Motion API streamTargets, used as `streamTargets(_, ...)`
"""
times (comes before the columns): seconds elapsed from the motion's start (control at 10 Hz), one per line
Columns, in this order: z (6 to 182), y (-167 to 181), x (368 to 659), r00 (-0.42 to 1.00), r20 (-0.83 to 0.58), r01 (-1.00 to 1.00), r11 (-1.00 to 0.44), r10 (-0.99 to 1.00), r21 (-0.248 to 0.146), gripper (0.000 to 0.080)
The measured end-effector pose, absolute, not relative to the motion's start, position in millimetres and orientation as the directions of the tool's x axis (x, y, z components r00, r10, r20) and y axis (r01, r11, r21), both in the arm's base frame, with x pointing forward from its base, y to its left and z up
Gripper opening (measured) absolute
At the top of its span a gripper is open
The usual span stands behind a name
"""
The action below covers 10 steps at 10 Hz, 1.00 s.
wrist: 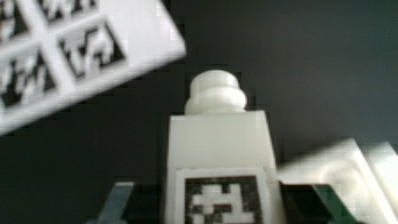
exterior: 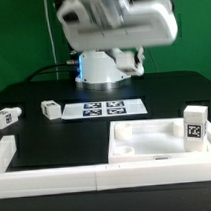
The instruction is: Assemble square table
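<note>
In the wrist view my gripper [wrist: 217,208] is shut on a white table leg [wrist: 217,140]. The leg has a tag near the jaws and a rounded knob end [wrist: 214,92] that points away from the camera, over the black table. A grey finger [wrist: 121,203] shows beside the leg. In the exterior view the gripper and this leg show blurred near the picture's top, just below the arm's head. The white square slab [exterior: 146,143] lies at that view's right front. One leg [exterior: 195,127] stands on it. Two more legs [exterior: 51,109] [exterior: 6,117] lie on the left.
The marker board [exterior: 106,107] lies in front of the arm's base and shows blurred in the wrist view [wrist: 71,55]. White border rails [exterior: 57,177] run along the front and the left edge. A corner of the slab [wrist: 347,165] shows in the wrist view.
</note>
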<state>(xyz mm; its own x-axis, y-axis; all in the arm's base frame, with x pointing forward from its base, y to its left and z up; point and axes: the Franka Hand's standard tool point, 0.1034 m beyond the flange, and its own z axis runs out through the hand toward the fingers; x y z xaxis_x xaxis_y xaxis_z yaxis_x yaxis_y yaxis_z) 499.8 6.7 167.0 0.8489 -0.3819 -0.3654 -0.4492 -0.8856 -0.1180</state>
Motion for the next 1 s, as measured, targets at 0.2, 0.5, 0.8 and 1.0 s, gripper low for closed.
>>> streamTargets(0.2, 197.0, 8, 527, 0.882, -0.229, -0.437, -0.897, -0.412, -0.066, 0.0285)
streamTargets(0.5, 189.0, 12, 530, 0.899, -0.053, -0.439, -0.892, -0.436, -0.105, 0.0285)
streamTargets(0.8, 176.3, 6, 561, 0.877, 0.191, -0.419, -0.896, -0.441, -0.145, 0.0285)
streamTargets(1.0, 176.3, -2, 605, 0.826, 0.361, -0.397, -0.902, -0.433, -0.172, 0.0287)
